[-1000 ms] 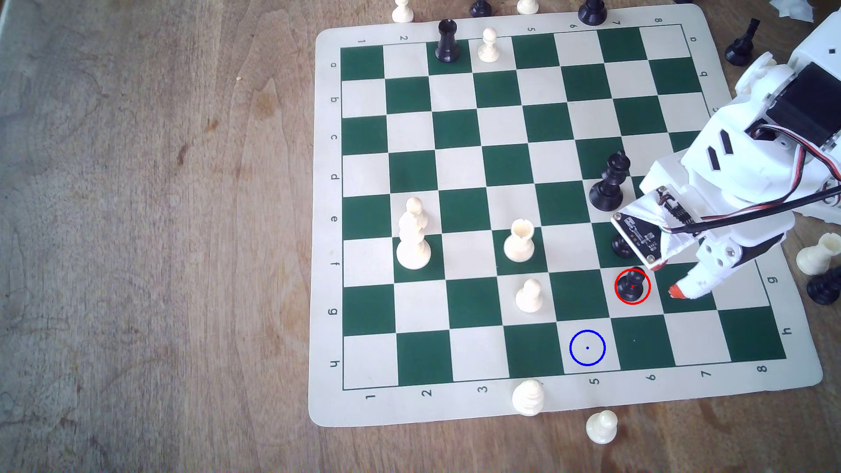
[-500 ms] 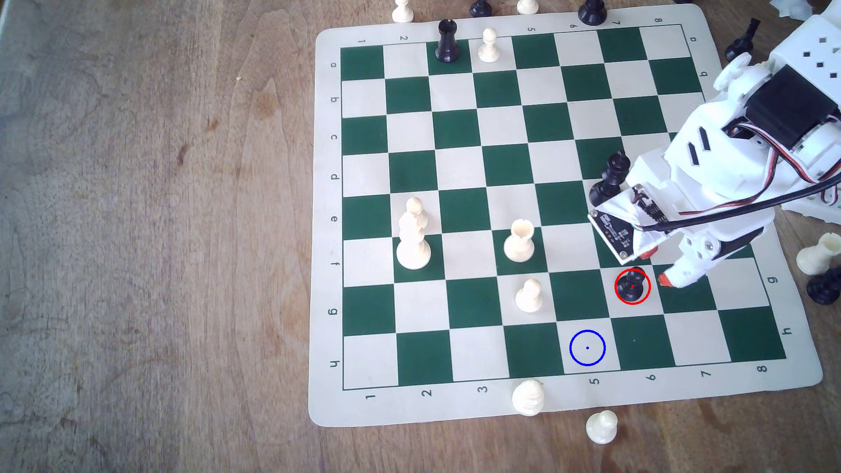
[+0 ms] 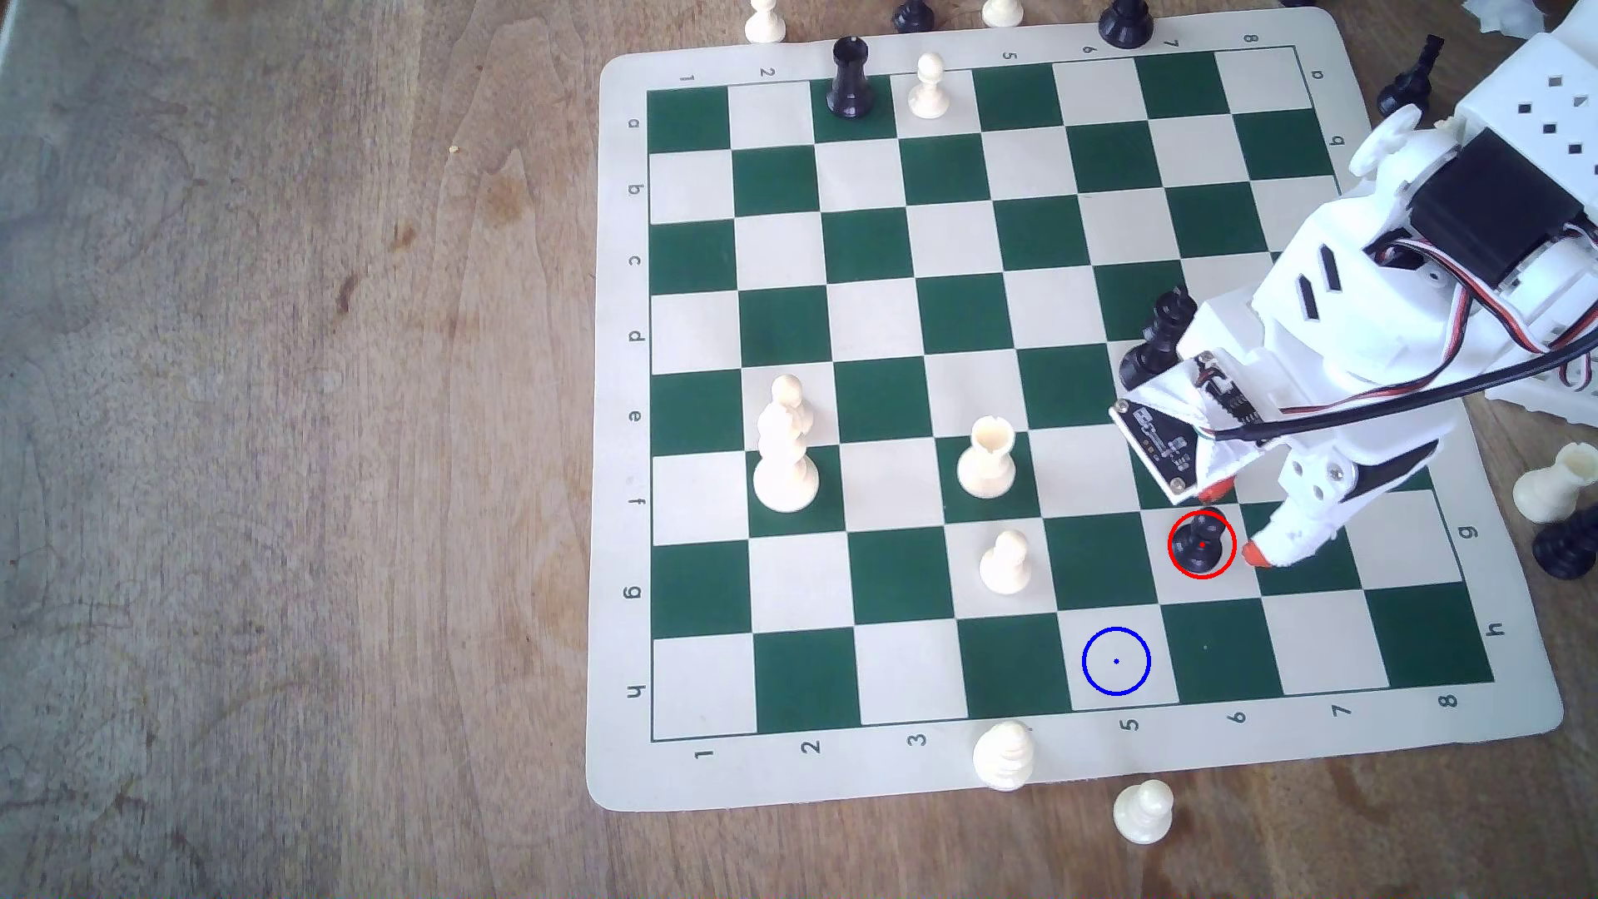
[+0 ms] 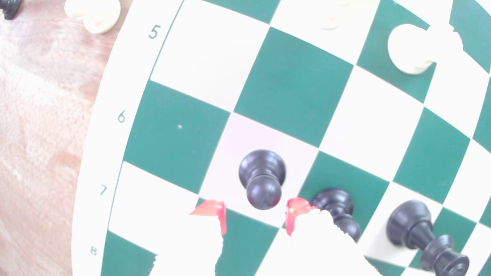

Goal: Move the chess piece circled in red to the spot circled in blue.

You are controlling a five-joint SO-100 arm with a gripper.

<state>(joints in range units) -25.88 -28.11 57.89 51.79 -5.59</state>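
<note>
The chess piece circled in red (image 3: 1201, 543) is a short black pawn standing upright on a cream square near the board's lower right in the exterior view. The spot circled in blue (image 3: 1115, 661) is a bare cream square in the front row, diagonally down-left of the pawn. My gripper (image 3: 1236, 525) is open just to the exterior view's right of the pawn. Its red-tipped fingers sit one above and one to the right of the pawn, apart from it. In the wrist view the pawn (image 4: 261, 177) stands just ahead of the open gripper (image 4: 255, 215), its head near the gap.
A second black pawn (image 4: 337, 209) and a tall black crowned piece (image 3: 1154, 341) stand close behind the gripper. A cream pawn (image 3: 1005, 562) and cream rook (image 3: 986, 458) lie to the exterior view's left. Loose pieces (image 3: 1143, 811) lie off the board's edges.
The gripper has slid toward the exterior view's left and closed in on the ringed pawn; its fingertips now sit beside it. No piece has moved.
</note>
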